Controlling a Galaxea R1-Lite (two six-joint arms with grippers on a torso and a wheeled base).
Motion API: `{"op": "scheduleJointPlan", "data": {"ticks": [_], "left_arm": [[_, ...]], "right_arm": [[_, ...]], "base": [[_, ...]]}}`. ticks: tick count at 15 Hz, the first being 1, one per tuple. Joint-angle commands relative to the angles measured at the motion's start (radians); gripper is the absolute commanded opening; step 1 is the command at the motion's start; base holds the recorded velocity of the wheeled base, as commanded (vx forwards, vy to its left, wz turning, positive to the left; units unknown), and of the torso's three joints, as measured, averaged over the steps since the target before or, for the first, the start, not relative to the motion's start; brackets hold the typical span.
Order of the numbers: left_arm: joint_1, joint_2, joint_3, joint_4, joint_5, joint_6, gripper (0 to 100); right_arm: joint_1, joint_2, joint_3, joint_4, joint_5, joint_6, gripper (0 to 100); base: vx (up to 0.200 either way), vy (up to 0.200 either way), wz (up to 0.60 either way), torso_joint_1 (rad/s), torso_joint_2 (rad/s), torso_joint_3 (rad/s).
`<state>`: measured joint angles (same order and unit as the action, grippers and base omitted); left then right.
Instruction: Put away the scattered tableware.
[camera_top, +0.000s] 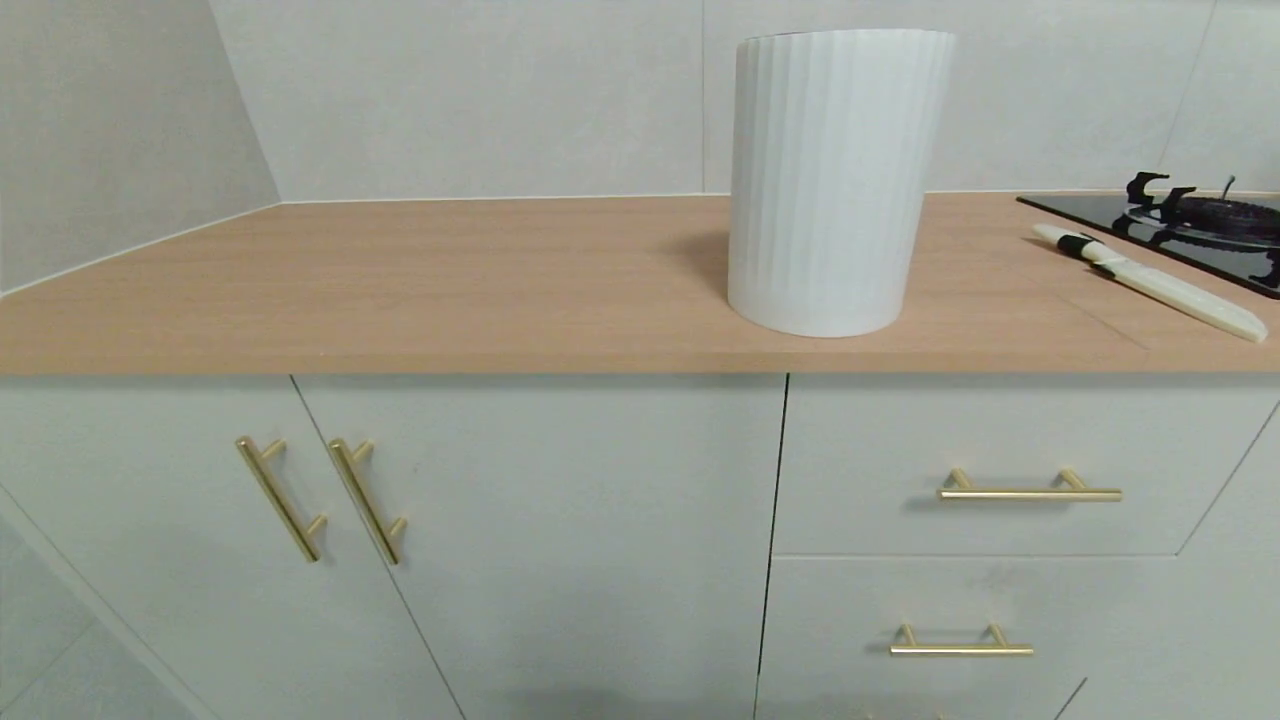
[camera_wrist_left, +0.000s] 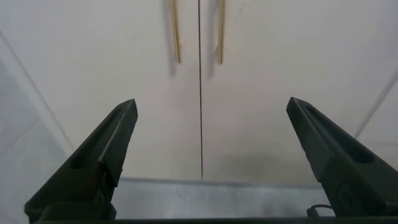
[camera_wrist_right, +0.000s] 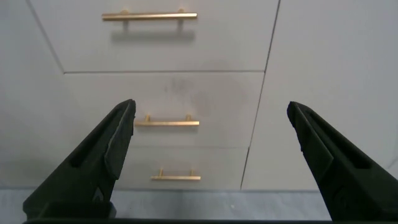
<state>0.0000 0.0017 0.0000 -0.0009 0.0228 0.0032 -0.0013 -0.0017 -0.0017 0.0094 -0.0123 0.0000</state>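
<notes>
Ribbed holder (camera_top: 835, 180) on ctr (camera_top: 400, 290), knife (camera_top: 1150, 282) nearby

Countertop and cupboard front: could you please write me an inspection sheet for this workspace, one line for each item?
Surface: wooden countertop above pale cabinets.
Job's things: white knife with a black band, lying flat on the right beside the hob; tall ribbed holder standing upright near the front edge.
Clutter: nothing seen.
Grippers: left gripper open, holding nothing, facing the cupboard doors; right gripper open, holding nothing, facing the drawers.
Cables: nothing seen.
Surroundings: black hob at the far right; tiled wall behind.
</notes>
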Motion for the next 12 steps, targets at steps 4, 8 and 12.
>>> {"op": "scheduleJointPlan", "data": {"ticks": [4,8,12], "left_arm": [[0.000,0.001,0.000,-0.001,0.000,-0.002,100],[0.000,0.000,0.000,-0.001,0.000,-0.003,100],[0.000,0.000,0.000,-0.001,0.000,-0.003,100]], "right_arm": [[0.000,0.002,0.000,0.000,0.000,0.000,100],[0.000,0.002,0.000,0.000,0.000,0.000,100],[0.000,0.002,0.000,0.000,0.000,0.000,100]], "base": [[0.050,0.000,0.00,0.001,0.00,0.001],[0.000,0.000,-0.30,0.000,0.00,0.000],[0.000,0.000,-0.15,0.001,0.00,-0.001]]}}
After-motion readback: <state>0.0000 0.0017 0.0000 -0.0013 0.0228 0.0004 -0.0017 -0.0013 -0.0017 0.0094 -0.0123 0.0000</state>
